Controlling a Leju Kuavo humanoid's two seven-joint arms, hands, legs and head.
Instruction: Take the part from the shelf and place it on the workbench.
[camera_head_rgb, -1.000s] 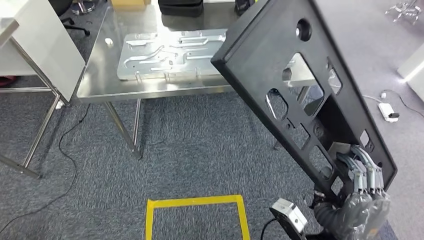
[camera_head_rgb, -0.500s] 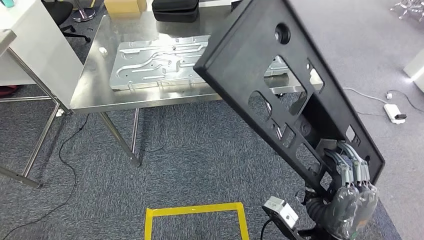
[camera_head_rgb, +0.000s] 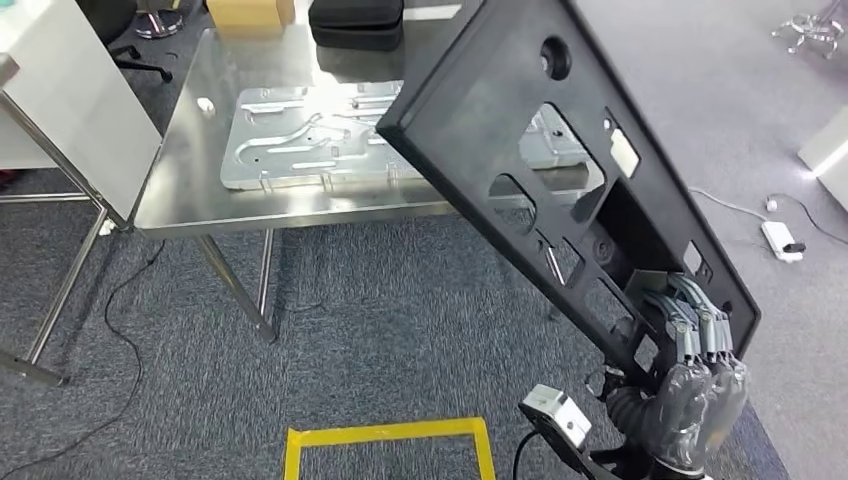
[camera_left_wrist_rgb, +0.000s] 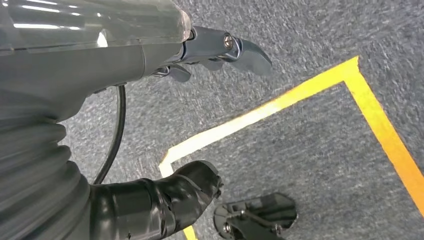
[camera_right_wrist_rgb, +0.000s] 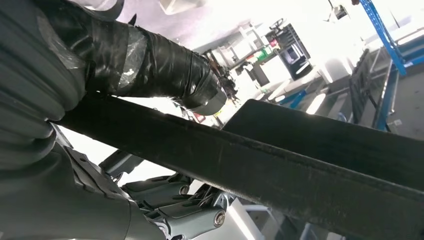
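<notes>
Fingers: we see the right hand at the near right with its fingers hooked over the near lower edge of the black panel, holding it; in the right wrist view the taped thumb lies on one face of the panel's edge and the grey fingers on the other, so we judge it clamped between them
Left hand: the left hand hangs over the carpet with a yellow tape square below; thumb and fingers stand apart with nothing between them
Part position: the panel rises from the fingers, tilted up and away to the far left; its far upper end overlaps the table in our view, but it hangs in the air and we cannot tell whether it touches the steel
Handling: we judge it stiff moulded plastic, broad and flat with many cut-outs; light for its size, yet long, so held at one end it will lever hard on the fingers; the smooth rim could slip
Where to hold: the raised rim or a cut-out edge gives the surest purchase; a second hand further up would steady it
Table: a pressed metal plate already lies there; a black case and a cardboard box sit at the far edge
</notes>
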